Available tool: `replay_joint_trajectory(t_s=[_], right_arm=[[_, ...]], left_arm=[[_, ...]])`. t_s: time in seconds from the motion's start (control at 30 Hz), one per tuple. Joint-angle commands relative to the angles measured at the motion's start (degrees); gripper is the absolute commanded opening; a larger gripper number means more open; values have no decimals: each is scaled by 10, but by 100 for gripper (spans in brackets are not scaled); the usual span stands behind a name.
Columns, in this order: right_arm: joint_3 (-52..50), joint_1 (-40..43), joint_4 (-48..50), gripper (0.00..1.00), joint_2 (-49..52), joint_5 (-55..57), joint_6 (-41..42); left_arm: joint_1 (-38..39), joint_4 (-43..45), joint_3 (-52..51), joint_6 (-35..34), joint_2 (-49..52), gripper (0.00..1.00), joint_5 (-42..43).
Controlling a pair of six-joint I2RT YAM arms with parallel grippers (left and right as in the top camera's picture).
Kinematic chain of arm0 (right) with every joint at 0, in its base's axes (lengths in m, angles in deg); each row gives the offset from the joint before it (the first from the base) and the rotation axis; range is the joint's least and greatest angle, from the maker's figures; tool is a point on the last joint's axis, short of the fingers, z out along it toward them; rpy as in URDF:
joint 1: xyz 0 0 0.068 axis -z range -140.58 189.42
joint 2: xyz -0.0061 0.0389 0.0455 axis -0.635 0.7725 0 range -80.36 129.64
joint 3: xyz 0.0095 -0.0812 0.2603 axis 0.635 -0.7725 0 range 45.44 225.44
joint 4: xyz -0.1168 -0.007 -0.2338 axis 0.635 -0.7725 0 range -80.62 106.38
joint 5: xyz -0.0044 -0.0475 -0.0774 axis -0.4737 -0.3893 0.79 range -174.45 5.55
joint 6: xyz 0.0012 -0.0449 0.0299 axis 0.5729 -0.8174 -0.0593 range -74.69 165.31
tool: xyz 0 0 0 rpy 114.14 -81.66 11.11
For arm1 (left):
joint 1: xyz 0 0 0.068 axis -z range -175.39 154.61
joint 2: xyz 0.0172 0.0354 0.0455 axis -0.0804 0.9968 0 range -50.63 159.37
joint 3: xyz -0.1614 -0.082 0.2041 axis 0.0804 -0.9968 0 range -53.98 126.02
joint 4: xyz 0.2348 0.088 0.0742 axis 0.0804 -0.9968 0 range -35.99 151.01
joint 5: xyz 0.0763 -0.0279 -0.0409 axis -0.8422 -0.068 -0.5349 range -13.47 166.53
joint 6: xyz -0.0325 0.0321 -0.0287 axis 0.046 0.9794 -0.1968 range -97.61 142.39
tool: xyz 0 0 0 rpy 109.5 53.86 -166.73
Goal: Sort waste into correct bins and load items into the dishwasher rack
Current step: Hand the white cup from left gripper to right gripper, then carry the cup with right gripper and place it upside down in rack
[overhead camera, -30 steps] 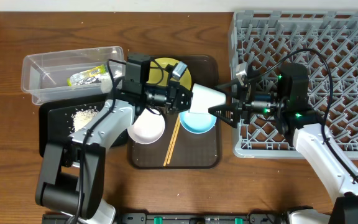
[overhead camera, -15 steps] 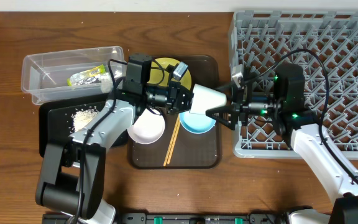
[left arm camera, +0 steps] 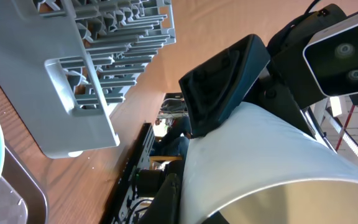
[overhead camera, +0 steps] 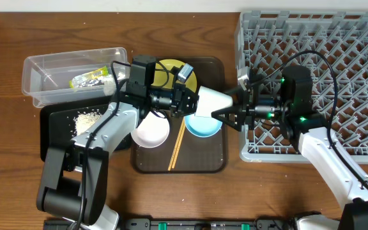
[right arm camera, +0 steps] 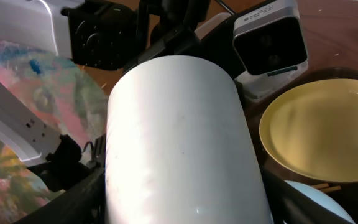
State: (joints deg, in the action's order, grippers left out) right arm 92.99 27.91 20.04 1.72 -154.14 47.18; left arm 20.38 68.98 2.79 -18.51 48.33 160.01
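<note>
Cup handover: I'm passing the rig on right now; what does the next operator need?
Left gripper: shut on the cup, held above the brown tray.
Right gripper: jaws around the cup's far end, grip unclear.
Done: wrapper in the clear tub, crumbs in the black tray.
To do: cup, yellow plate, blue bowl, white bowl, chopsticks into the rack.

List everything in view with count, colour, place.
dishwasher rack: 1, grey, right side
tub: 1, clear, far left
wrapper: 1, green-yellow, in tub
black tray: 1, black, beside tub
crumbs: scattered, whitish, in black tray
serving tray: 1, brown, centre
plate: 1, yellow, serving tray
white bowl: 1, white, serving tray
blue bowl: 1, light blue, serving tray
chopsticks: 2, wooden, between the bowls
cup: 1, white, midair over blue bowl
left gripper: 1, black, shut on cup
right gripper: 1, black, open around cup
</note>
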Motion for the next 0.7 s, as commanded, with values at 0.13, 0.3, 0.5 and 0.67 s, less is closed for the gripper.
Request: replay_joint_trajectory(t_s=[0.13, 0.3, 0.5, 0.67], right_arm=[[7, -6, -9, 47, 2, -8, -2], [7, -5, -51, 30, 2, 34, -2], [8, 2, -64, 20, 2, 78, 3], [8, 22, -63, 16, -2, 99, 24]], left_arm=[[0, 3, 6, 18, -2, 14, -9], [-2, 0, 5, 85, -2, 33, -55], [-10, -85, 5, 172, -2, 41, -207], [-42, -150, 5, 226, -16, 41, -272]])
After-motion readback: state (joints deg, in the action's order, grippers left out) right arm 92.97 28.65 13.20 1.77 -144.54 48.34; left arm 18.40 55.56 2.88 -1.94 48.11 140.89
